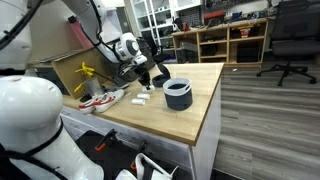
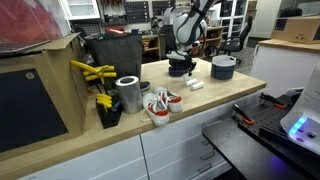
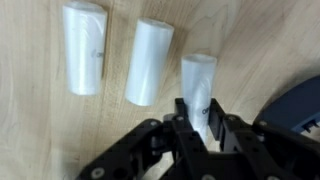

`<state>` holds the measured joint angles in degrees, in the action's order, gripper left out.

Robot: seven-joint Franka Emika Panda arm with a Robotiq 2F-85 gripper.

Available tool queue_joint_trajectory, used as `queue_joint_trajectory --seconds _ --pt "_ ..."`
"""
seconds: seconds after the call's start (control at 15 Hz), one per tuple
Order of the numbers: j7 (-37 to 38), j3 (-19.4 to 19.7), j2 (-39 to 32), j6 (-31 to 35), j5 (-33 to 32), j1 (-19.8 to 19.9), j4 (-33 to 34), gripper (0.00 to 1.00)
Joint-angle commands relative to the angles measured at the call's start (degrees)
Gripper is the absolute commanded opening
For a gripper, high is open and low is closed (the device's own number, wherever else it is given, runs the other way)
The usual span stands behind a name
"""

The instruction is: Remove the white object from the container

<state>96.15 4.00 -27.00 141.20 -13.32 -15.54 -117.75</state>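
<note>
In the wrist view three small white pieces show side by side, two of them on the wooden table. My gripper [image 3: 198,122] straddles the rightmost white object [image 3: 197,82], with a finger against each side, and the piece is just above the table surface. The other two white pieces [image 3: 150,60] [image 3: 84,48] lie free to its left. The dark round container [image 3: 302,105] shows at the right edge, apart from the pieces. In both exterior views the gripper [image 1: 145,80] [image 2: 181,70] is low over the table beside the container [image 1: 178,94] [image 2: 224,67].
A pair of white-and-red sneakers [image 1: 100,99] [image 2: 160,105] lies near the table edge. A metal can [image 2: 128,93] and yellow tools [image 2: 95,72] stand beside it. A black object [image 1: 158,73] sits behind the gripper. The table's front edge [image 1: 150,135] is close.
</note>
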Motion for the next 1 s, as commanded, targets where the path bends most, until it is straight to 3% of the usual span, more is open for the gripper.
queue_joint_trajectory --seconds 0.0,0.93 --pt "0.51 0.47 2.6 0.49 0.16 0.38 -2.49 0.07" --pt "-0.25 -1.23 3.74 0.24 1.57 0.3 -8.93 0.07"
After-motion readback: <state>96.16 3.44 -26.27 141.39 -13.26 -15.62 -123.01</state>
